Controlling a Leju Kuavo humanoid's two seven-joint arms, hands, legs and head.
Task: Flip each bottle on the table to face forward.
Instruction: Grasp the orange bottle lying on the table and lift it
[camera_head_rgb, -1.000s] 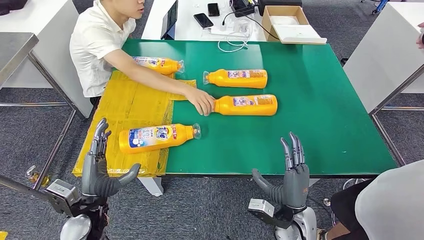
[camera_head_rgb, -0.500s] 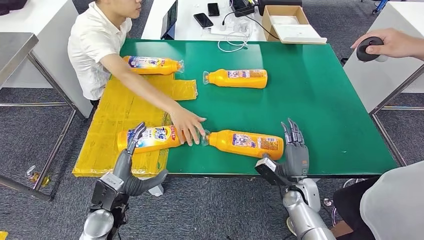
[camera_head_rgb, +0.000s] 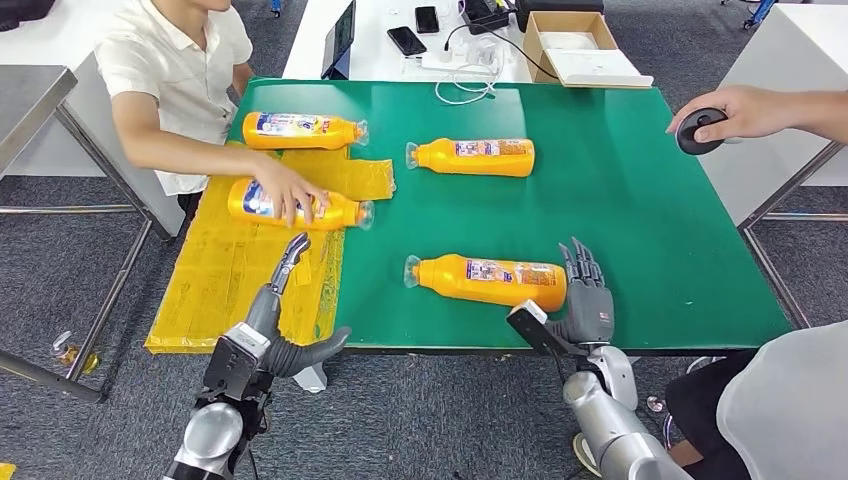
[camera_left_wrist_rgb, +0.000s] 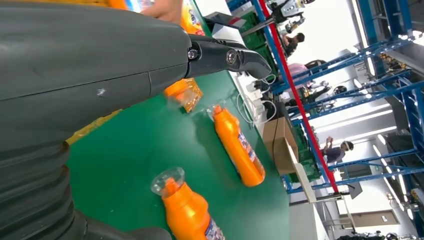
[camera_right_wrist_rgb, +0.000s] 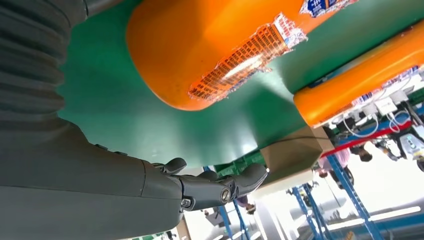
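**Four orange bottles lying flat, both hands empty**

Head view: The green tabletop (camera_head_rgb: 640, 200) carries four orange bottles, all on their sides. The nearest bottle (camera_head_rgb: 488, 281) lies at about 6 o'clock from the tabletop's middle, cap pointing to 9 o'clock, its base just beside the right hand (camera_head_rgb: 588, 305). That hand stands at the near edge with fingers straight and apart, holding nothing. The middle bottle (camera_head_rgb: 472, 156) lies toward 12 o'clock, cap also to 9 o'clock. The far-left bottle (camera_head_rgb: 300, 130) sits at about 10 o'clock, cap to 3 o'clock. A person's hand (camera_head_rgb: 290, 195) rests on the fourth bottle (camera_head_rgb: 335, 211), which lies on the yellow plastic sheet (camera_head_rgb: 235, 275) at 9 o'clock. The left hand (camera_head_rgb: 280, 305) reaches over that sheet's near part, fingers extended, thumb spread, empty. At 3 o'clock another person's hand (camera_head_rgb: 735, 110) holds a black round device (camera_head_rgb: 698, 135).

Left wrist view: The left hand's dark finger stretches straight over the green surface; two orange bottles lie beyond it.

Right wrist view: The nearest bottle's base, with a torn label, lies close by the right hand's outstretched fingers (camera_right_wrist_rgb: 220, 187), apart from them.
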